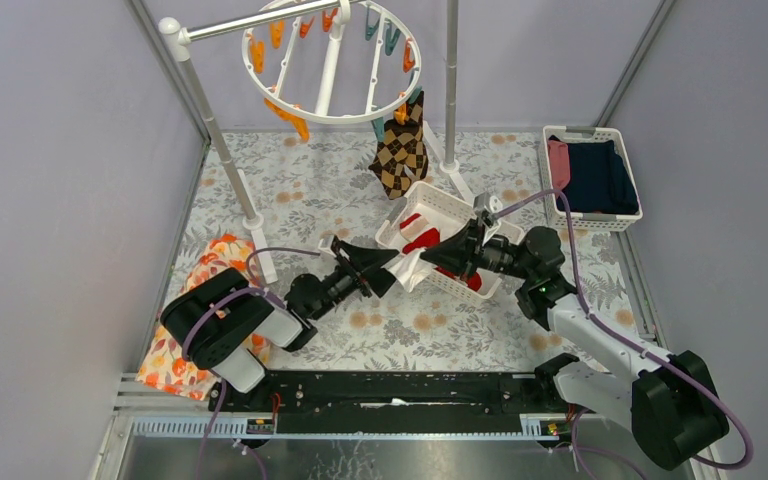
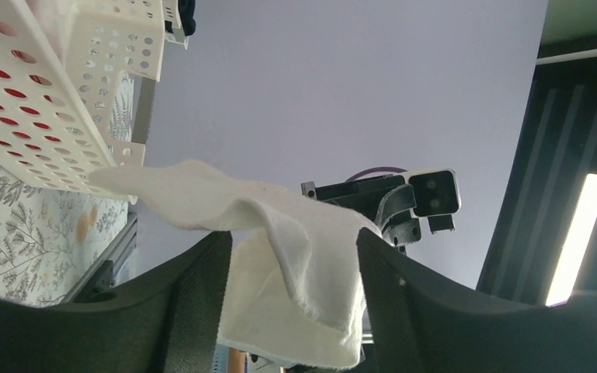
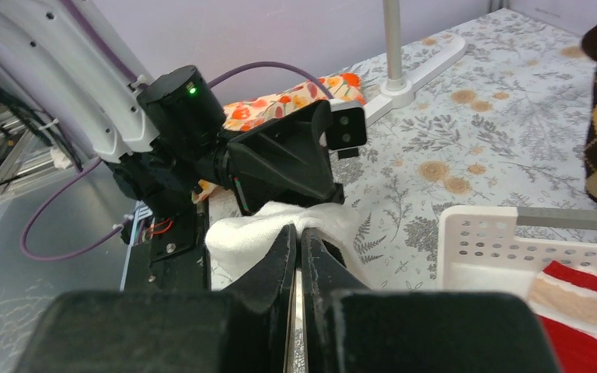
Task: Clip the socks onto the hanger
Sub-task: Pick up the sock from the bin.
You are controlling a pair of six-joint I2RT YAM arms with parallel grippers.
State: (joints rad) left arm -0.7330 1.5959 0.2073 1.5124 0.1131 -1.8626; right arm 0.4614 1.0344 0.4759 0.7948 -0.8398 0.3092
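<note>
Right claw (image 3: 297, 256) was pressed together on the white sock (image 2: 295, 256), holding it out. Left claw (image 2: 289, 242) was spread around the free end, probably to take a second grip. Hanger (image 1: 338, 120) stood well behind, with an argyle sock (image 1: 400, 155) hanging from its rim.

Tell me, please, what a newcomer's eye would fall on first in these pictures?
First, the white sock held up at mid-table: the right gripper is pinched shut on it, while the open fingers of the left gripper straddle it. Behind them, a brown argyle sock dangles from the round white hanger at the far end.
</note>
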